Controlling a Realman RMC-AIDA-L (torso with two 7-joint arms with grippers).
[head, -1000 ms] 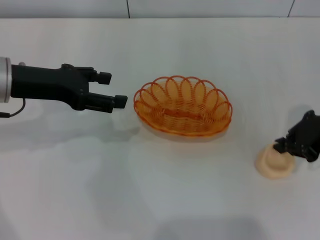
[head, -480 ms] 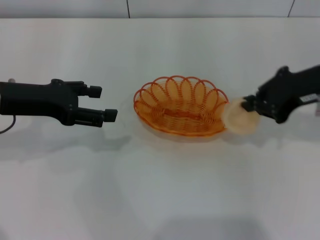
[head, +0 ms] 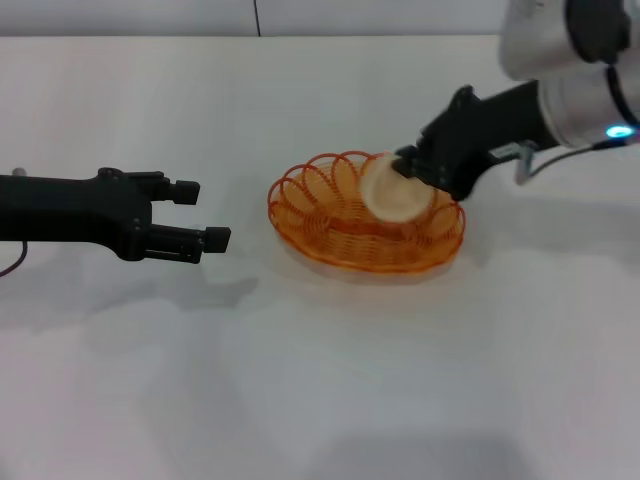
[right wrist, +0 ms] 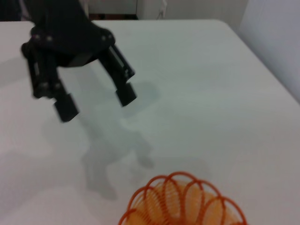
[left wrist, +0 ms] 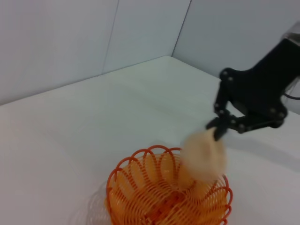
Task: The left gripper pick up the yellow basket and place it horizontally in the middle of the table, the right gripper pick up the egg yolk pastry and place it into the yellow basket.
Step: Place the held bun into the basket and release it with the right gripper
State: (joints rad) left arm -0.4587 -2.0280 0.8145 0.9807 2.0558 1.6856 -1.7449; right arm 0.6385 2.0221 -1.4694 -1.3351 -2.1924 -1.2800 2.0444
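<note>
The yellow basket [head: 303,203] lies lengthwise at the middle of the white table [head: 320,380]. My right gripper [head: 409,166] is shut on the egg yolk pastry [head: 392,191] and holds it tilted just above the basket's right half. My left gripper [head: 203,214] is open and empty, a short way left of the basket, above the table. The left wrist view shows the basket [left wrist: 140,187], the pastry [left wrist: 204,154] and the right gripper [left wrist: 220,129] over it. The right wrist view shows the basket's rim [right wrist: 187,201] and the open left gripper [right wrist: 96,103] farther off.
The right arm's silver-white cuff with a blue light [head: 585,105] reaches in from the far right. A wall [head: 300,15] runs along the table's far edge. Bare white table surrounds the basket on all sides.
My right gripper has lifted the pastry from the table's right front and carried it left to above the basket. My left gripper has drawn back leftwards from the basket.
</note>
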